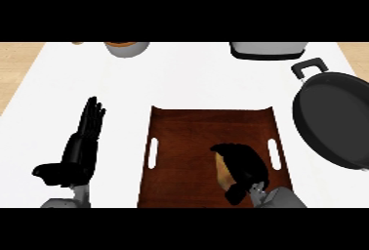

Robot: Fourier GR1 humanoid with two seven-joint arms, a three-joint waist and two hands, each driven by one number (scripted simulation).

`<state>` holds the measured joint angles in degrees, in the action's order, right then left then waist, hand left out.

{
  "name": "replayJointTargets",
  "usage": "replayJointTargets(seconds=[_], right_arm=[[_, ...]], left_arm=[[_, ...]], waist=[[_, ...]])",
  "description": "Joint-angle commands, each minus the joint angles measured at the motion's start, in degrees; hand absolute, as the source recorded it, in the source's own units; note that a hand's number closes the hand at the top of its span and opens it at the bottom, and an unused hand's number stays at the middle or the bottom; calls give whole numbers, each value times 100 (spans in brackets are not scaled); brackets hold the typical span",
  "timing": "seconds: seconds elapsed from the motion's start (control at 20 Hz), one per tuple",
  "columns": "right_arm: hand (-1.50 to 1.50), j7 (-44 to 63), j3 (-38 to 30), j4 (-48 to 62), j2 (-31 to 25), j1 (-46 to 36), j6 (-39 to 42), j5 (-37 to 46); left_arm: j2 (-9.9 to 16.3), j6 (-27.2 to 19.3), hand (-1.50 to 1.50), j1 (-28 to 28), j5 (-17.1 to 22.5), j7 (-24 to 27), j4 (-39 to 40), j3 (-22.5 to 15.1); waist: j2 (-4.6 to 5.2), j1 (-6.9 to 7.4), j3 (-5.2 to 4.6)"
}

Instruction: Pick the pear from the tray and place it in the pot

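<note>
Dark brown wood fills the middle of your view: a rectangular tray (209,146) with a white slot handle on each long side, lying on a white counter (187,78). Your right hand (243,168) comes in from the lower edge over the tray's right half, its black fingers curled around the pear (223,173). Only a yellow-tan sliver of the fruit shows, at the hand's left side; the rest is hidden under the fingers. You cannot tell whether the pear touches the tray or is lifted off it.

Your left hand (79,146) is on the counter left of the tray, well apart from it. Its fingers are straight and point away from you, with the thumb sticking out to the left near the lower edge. It holds nothing.

The pot (338,119) is at the right edge, just beside the tray's right side. It is black and round, with a loop handle at its far end.

Along the counter's far edge you have an orange-topped grey bowl (128,48) left of centre and a grey container (268,50) towards the right, both cut off by the view.
</note>
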<state>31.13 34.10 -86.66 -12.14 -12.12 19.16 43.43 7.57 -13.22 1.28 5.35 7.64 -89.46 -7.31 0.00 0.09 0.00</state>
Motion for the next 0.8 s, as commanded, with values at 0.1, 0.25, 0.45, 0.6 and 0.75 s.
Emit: replayJointTargets(seconds=[0.1, 0.25, 0.45, 0.6, 0.75], right_arm=[[150, -836, 87, 398, -43, -11, -906, 797], [150, -665, 58, 56, 215, 53, -743, 970], [150, -1063, -260, -104, 65, 248, -648, 1174], [150, -517, -1363, 967, 343, -681, -944, 921], [150, 776, -2709, 1294, 41, -811, -1448, 965]], left_arm=[[-117, -28, 0, -80, -150, -48, -77, -62], [-342, -67, 0, -11, -292, 357, 340, -56], [-253, 134, 0, -248, -231, -46, -256, 11], [-88, 301, 0, -248, -119, -92, -364, 19], [-121, 186, 0, -130, -142, -11, -232, 117]], waist=[[0, 3, 2], [-2, -12, -1], [-5, -5, 0], [20, 112, 4], [153, -4, 10]])
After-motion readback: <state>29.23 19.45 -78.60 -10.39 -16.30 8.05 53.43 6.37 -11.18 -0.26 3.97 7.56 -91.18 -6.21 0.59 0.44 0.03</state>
